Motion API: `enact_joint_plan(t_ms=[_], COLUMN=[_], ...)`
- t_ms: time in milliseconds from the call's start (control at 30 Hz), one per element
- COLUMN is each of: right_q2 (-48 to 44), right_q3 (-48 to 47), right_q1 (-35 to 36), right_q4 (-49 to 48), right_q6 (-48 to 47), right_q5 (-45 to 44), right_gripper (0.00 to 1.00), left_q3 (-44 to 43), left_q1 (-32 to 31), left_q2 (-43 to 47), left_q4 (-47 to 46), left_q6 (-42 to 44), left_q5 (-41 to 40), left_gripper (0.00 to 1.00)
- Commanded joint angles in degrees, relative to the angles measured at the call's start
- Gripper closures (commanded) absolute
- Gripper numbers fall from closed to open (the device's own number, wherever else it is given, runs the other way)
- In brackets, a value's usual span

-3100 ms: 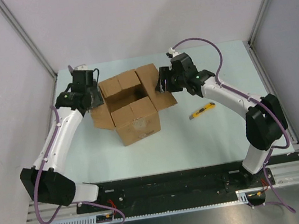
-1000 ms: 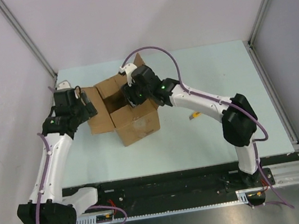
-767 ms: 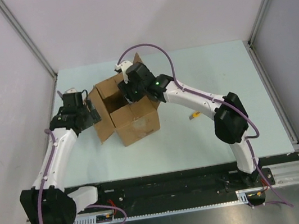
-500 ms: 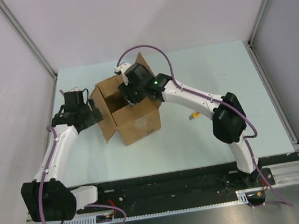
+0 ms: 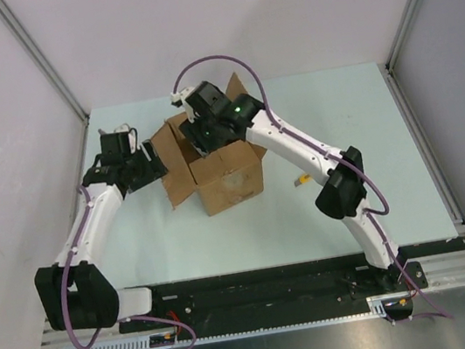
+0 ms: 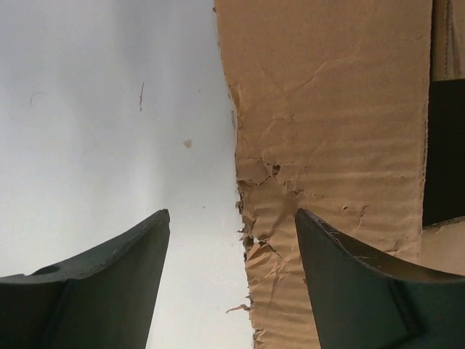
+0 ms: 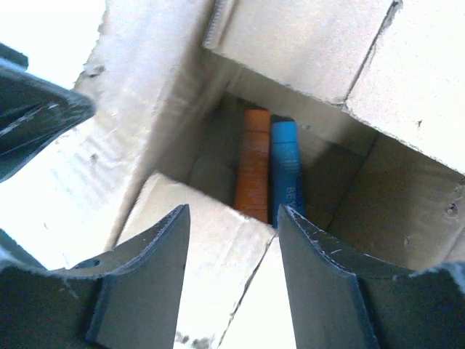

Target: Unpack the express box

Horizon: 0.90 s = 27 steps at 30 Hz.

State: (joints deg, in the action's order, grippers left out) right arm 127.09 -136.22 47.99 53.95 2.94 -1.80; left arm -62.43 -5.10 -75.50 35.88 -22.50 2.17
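The express box stands on the table's middle, flaps up and top open. My right gripper hangs open over its opening. The right wrist view looks down between the fingers into the box, where an orange item and a blue item lie side by side. My left gripper is open at the box's left flap. In the left wrist view the flap's torn edge runs between the open jaws, and the right finger lies over the cardboard.
A small yellow utility knife lies on the table right of the box, partly under my right arm. Grey walls with metal rails close in the table on the left, back and right.
The box has slid and turned toward the right. My right gripper has reached further over its opening. The left gripper has followed to the left flap.
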Motion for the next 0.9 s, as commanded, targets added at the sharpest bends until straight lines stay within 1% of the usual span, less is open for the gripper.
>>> enact_joint_plan(t_ms=[0, 100, 167, 233, 267, 300, 367, 400, 467, 500, 533, 667, 733, 767, 833, 867], right_q2=[-1.05, -2.19, -2.89, -4.03, -5.95, -6.76, -8.86, -9.66, -11.07, -12.99, -13.88, -19.32, -22.74, -23.37, -23.47, -22.86], right_q3=[-5.19, -3.53, -1.34, 1.56, 3.49, 6.29, 8.86, 11.31, 13.6, 16.75, 17.91, 24.15, 27.83, 28.81, 29.7, 29.09], right_q1=[-1.14, -2.28, -2.46, -2.2, -1.76, -1.41, -1.4, -1.4, -1.58, -1.84, -2.11, -3.42, -3.78, -3.86, -4.3, -4.48], right_q4=[9.75, 11.87, 11.7, 7.68, 5.4, 0.67, -3.57, -7.59, -11.05, -14.54, -16.14, -23.26, -25.64, -27.48, -27.41, -25.41], right_q6=[1.27, 2.42, 2.86, 2.6, 2.77, 2.86, 3.82, 4.18, 5.05, 5.06, 5.41, 6.64, 5.68, 5.24, 4.36, 4.09], right_q5=[5.22, 8.3, 6.48, 5.15, 2.1, 0.07, -2.92, -3.9, -6.53, -7.5, -8.56, -12.77, -13.84, -13.84, -16.11, -16.65], right_gripper=[0.44, 0.47, 0.48, 0.48, 0.47, 0.46, 0.46, 0.46, 0.47, 0.47, 0.47, 0.47, 0.42, 0.36, 0.32, 0.3], left_q3=[-3.13, -3.83, -4.36, -5.06, -5.15, -5.33, -5.33, -5.24, -4.98, -4.72, -4.54, -3.92, -4.01, -4.1, -3.84, -3.75], left_q1=[0.01, 0.01, 0.01, 0.01, 0.01, 0.01, 0.01, 0.01, 0.01, 0.01, 0.01, 0.01, 0.01, 0.01, 0.01, 0.01], left_q2=[-2.01, -2.72, -2.89, -2.81, -2.81, -2.81, -2.98, -3.07, -2.55, -2.11, -1.58, 0.97, 1.15, 0.89, 0.36, 0.1], left_q4=[-2.65, -2.83, -3.18, -3.62, -3.71, -3.97, -4.94, -5.81, -7.04, -8.79, -9.5, -13.37, -14.17, -14.26, -14.34, -14.34], left_q6=[-1.66, -2.37, -2.2, -1.76, -1.32, -1.06, -0.97, -0.97, -1.49, -1.67, -2.02, -3.77, -4.22, -4.22, -4.65, -4.66], left_q5=[2.04, 2.31, 2.83, 2.92, 3.36, 3.62, 3.98, 5.02, 6.08, 7.22, 7.49, 9.86, 11.17, 11.62, 12.24, 12.24], left_gripper=[0.25, 0.25, 0.25, 0.24, 0.23, 0.23, 0.22, 0.22, 0.22, 0.22, 0.22, 0.19, 0.19, 0.19, 0.19, 0.19])
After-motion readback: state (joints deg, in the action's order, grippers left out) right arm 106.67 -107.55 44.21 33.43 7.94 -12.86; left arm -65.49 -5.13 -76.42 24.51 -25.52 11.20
